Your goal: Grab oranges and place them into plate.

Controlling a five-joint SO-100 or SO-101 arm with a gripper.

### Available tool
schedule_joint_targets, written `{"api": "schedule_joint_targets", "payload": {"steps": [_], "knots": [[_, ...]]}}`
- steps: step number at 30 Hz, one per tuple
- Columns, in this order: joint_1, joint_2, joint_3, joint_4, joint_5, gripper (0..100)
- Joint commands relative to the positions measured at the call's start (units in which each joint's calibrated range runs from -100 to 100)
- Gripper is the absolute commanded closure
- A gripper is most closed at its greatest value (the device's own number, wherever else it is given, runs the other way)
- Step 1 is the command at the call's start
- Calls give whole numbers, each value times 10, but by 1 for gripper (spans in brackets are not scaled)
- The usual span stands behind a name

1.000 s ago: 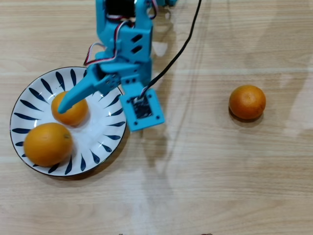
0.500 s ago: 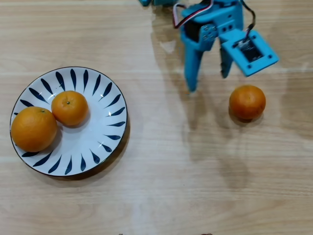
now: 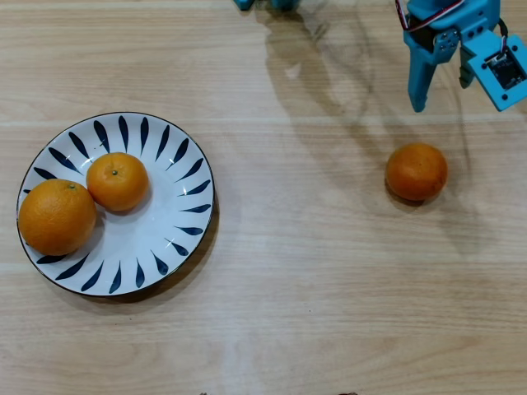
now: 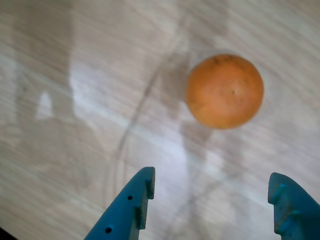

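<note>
A white plate (image 3: 165,226) with dark blue leaf strokes lies at the left of the overhead view. It holds a large orange (image 3: 57,216) and a smaller orange (image 3: 118,181), touching each other. A third orange (image 3: 417,171) lies on the bare wooden table at the right; it also shows in the wrist view (image 4: 225,91). My blue gripper (image 3: 443,95) hovers at the top right, just beyond that orange. In the wrist view the gripper (image 4: 212,180) is open and empty, with the orange ahead of the fingers and apart from them.
The light wooden table (image 3: 313,271) runs between the plate and the lone orange. The arm's shadow falls across the top middle. A blue part of the arm's base (image 3: 263,4) shows at the top edge.
</note>
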Motion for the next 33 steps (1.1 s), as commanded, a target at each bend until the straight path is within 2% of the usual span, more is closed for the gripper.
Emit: {"api": "schedule_joint_targets", "payload": {"steps": [1, 7, 13, 19, 27, 33], "knots": [[-9, -15, 52, -100, -13, 75], [1, 12, 142, -231, -20, 72], [25, 32, 192, -304, -15, 68], [28, 40, 195, -307, -14, 48], [29, 74, 186, -312, -15, 47], [34, 120, 194, -396, -15, 53]]}}
